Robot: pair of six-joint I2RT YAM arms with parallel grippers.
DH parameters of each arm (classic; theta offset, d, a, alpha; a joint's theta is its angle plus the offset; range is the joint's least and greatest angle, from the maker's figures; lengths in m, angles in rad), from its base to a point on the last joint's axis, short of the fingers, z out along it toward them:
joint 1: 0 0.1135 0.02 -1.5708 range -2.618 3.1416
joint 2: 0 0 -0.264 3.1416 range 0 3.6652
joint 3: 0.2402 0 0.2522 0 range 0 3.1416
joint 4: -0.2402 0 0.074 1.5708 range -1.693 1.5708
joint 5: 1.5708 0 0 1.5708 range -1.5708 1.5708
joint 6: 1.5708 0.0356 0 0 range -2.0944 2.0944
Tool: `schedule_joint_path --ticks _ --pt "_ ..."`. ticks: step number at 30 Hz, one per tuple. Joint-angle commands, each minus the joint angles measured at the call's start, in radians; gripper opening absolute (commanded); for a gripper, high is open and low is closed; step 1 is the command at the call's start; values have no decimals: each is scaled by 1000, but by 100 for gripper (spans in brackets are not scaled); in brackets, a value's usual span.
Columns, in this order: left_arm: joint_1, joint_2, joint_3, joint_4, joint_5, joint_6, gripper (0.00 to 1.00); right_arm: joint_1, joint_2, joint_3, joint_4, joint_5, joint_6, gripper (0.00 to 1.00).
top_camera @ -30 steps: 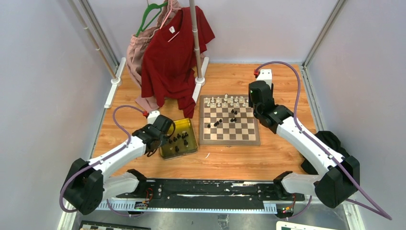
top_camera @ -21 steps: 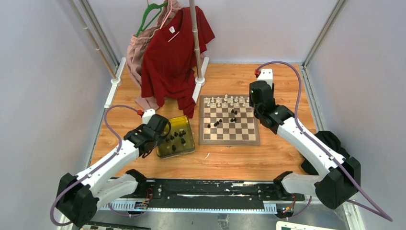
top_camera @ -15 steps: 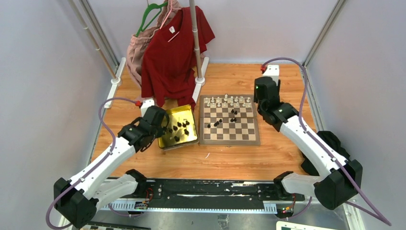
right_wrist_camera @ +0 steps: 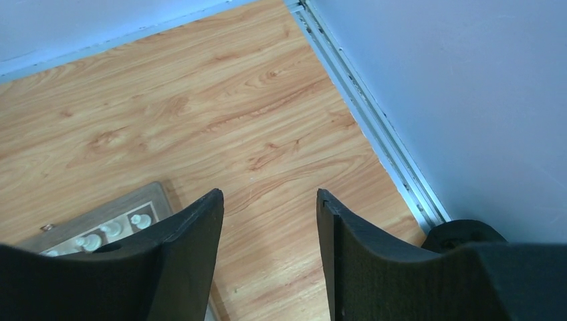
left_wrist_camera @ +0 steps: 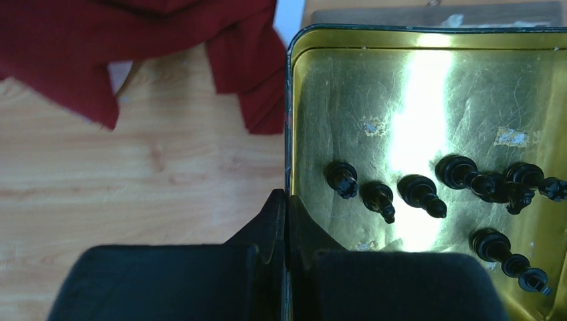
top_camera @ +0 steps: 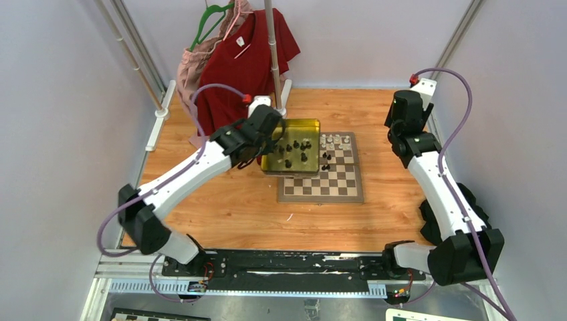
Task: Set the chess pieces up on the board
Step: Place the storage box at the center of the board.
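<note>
Pieces [left_wrist_camera: 421, 194] glossy black, standing upright in gold tray [left_wrist_camera: 468, 87]

Both arms are the same build: the left arm [top_camera: 190, 170] and right arm [top_camera: 441, 190] have glossy white shells on the long links with chunky black housings at the joints. Each has a purple cable [top_camera: 461, 83] plugged in through a little red connector [top_camera: 414, 79]. Up close the left gripper [left_wrist_camera: 286, 200] and right gripper [right_wrist_camera: 269, 204] have plain matte black fingers [right_wrist_camera: 184, 241], kinda wedge-shaped with rounded edges.
</note>
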Motion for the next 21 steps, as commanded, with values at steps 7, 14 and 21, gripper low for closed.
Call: schedule_joint_path --ticks 7,14,21 --pt "-114 466 563 -33 56 88 0 -163 27 73 -32 -17 77 61" --pt "-183 824 1005 -116 147 97 0 -272 -46 90 -57 -28 118 63" --pt "-240 1003 1197 -85 238 99 0 -297 -120 68 -72 -62 111 63"
